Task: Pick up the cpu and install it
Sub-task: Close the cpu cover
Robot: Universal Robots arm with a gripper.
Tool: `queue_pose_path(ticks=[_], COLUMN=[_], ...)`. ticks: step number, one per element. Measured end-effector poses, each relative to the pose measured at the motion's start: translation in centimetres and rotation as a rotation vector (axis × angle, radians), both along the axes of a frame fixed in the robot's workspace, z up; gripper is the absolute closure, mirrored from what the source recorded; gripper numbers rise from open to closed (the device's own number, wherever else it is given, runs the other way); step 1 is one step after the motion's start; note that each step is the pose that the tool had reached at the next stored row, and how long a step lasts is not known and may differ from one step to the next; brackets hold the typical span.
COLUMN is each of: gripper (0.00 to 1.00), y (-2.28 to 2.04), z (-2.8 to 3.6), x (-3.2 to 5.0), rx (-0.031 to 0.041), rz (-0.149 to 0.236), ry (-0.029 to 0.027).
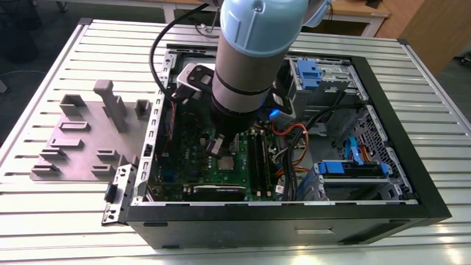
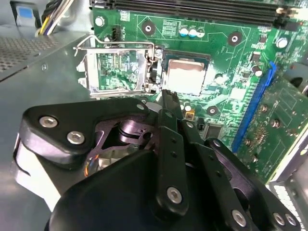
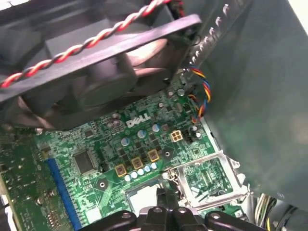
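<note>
Inside the open computer case (image 1: 294, 223), the robot's fingers (image 2: 168, 102) are drawn together with nothing between them, tips close over the green motherboard (image 2: 226, 62). Just beyond the tips, the cpu (image 2: 185, 77) lies flat in its socket, silvery lid up, and the hinged retention frame (image 2: 118, 72) lies swung open beside it. The chip looks light, stiff and thin, its underside probably delicate. Any hold belongs on two opposite edges, kept level. Further out are the memory slots (image 2: 192, 7), a black fan (image 3: 110, 72) and, beside the case, a grey fixture plate (image 1: 81, 143) on the slatted tabletop (image 1: 59, 221).
</note>
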State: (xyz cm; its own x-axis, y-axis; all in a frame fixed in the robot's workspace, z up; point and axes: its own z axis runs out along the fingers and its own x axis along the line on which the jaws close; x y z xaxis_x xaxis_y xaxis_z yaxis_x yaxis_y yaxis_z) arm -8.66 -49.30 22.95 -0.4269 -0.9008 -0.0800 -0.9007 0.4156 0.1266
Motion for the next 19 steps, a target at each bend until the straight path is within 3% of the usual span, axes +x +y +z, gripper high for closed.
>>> queue_pose_path(ticks=[2, 19], gripper=[0.89, 0.89], y=[-0.01, -0.01], z=[-0.01, -0.01], x=[0.0, 0.02], rx=[0.0, 0.0001], rz=[0.02, 0.026], ry=[-0.0021, -0.0021])
